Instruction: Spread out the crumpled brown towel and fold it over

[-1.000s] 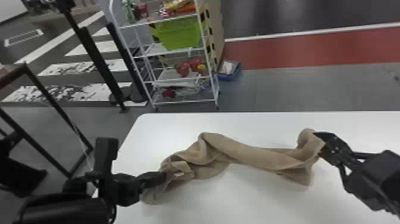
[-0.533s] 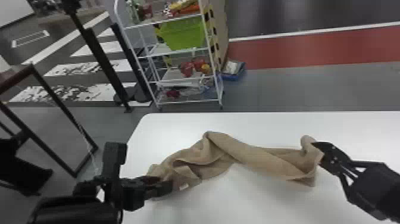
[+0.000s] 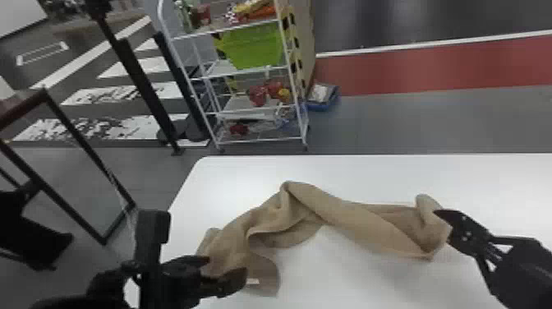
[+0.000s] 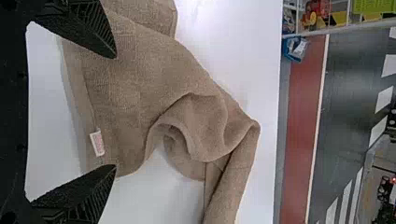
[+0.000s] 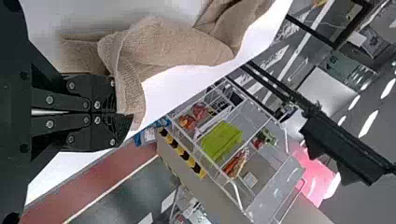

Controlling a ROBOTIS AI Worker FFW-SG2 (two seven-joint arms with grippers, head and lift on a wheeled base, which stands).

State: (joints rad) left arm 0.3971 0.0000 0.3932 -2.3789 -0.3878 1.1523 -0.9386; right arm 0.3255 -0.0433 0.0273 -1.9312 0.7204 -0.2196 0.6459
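The brown towel (image 3: 304, 213) lies twisted and bunched across the white table, its right end lifted in a fold. At its left end, my left gripper (image 3: 226, 267) stands open over the cloth. In the left wrist view, the left gripper (image 4: 114, 112) has its fingers wide apart, with the towel (image 4: 154, 79) and its small white tag beyond them. My right gripper (image 3: 445, 222) is shut on the towel's right end. The right wrist view has the right gripper (image 5: 119, 114) with its fingers together, pinching the edge of the towel (image 5: 173, 44).
The white table (image 3: 369, 176) extends behind and in front of the towel. Past its far edge stands a white wire rack (image 3: 246, 74) with a green bin (image 3: 254, 45), and a blue box (image 3: 322, 98) rests on the floor beside it. A dark metal frame (image 3: 78, 148) is at the left.
The left gripper has come away from the towel's left end and opened; that end now lies looser, with a flap toward the front. The right gripper has moved a little lower and turned slightly, keeping its hold.
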